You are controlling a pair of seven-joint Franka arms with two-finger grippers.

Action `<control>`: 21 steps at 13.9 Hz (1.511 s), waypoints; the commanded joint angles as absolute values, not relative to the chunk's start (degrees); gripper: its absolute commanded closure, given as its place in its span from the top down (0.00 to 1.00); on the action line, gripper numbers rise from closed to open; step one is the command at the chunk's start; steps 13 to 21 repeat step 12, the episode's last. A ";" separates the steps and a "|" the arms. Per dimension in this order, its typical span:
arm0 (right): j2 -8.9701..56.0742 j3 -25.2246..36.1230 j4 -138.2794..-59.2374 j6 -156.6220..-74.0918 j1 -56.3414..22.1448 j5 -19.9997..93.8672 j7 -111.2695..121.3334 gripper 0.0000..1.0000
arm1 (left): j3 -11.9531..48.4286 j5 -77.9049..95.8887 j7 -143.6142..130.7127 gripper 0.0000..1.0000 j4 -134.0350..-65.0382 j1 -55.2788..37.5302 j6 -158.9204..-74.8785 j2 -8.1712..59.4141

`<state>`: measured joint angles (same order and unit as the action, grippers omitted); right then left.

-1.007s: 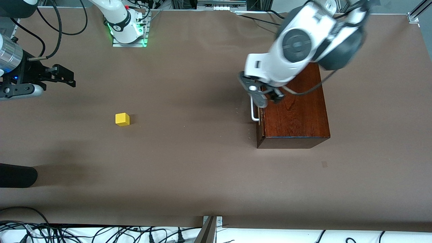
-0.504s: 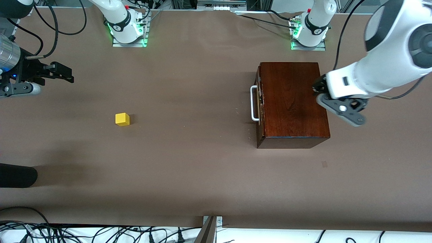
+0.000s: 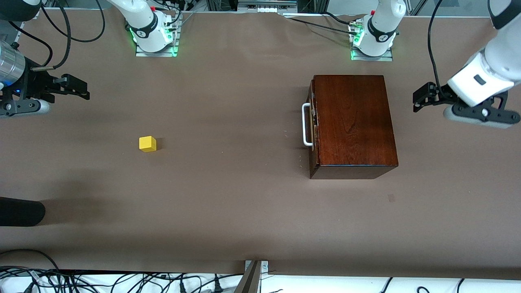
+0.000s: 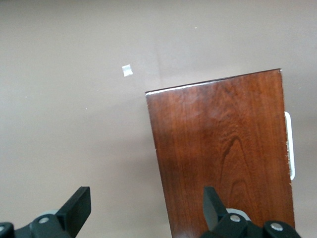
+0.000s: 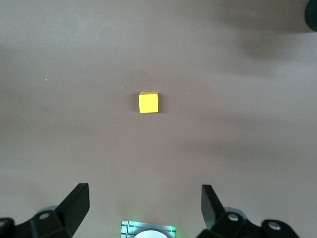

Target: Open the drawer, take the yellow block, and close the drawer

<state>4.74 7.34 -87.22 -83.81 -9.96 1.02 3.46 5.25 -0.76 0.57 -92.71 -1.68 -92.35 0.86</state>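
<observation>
I see the drawer (image 3: 312,124) pushed shut in its glossy mahogany box (image 3: 352,122), dark front w/ white U-bar handle (image 3: 306,124) facing the right arm's end of the table. Yellow block (image 3: 147,143), small bright cube, sits flat on the bare table toward that end, well apart from the box.
</observation>
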 commanded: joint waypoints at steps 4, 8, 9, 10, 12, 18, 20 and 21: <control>5.10 7.21 -85.87 -83.67 -9.76 1.41 2.81 1.00 | -1.49 0.35 0.53 1.00 -102.04 -3.87 -96.51 -4.84; 5.10 7.21 -86.04 -86.57 -9.76 1.32 2.90 1.00 | -1.32 0.35 0.53 1.00 -101.61 -3.69 -93.69 -4.75; 5.10 7.29 -86.04 -86.57 -9.76 1.32 2.81 1.00 | -0.97 0.26 0.09 1.00 -100.82 -3.95 -92.47 -4.57; 5.10 7.29 -86.04 -86.49 -9.76 1.32 2.90 1.00 | -0.97 0.26 0.00 1.00 -100.55 -4.04 -92.29 -4.48; 5.10 7.29 -86.04 -86.48 -9.76 1.41 2.90 1.00 | -0.97 0.26 0.35 1.00 -100.46 -3.96 -92.29 -4.05; 5.10 7.29 -86.04 -86.48 -9.76 1.41 2.90 1.00 | -0.97 0.26 0.35 1.00 -100.46 -3.96 -92.29 -4.05; 5.10 7.29 -86.04 -86.48 -9.76 1.41 2.90 1.00 | -0.97 0.26 0.35 1.00 -100.46 -3.96 -92.29 -4.05; 5.10 7.29 -86.04 -86.48 -9.76 1.41 2.90 1.00 | -0.97 0.26 0.35 1.00 -100.46 -3.96 -92.29 -4.05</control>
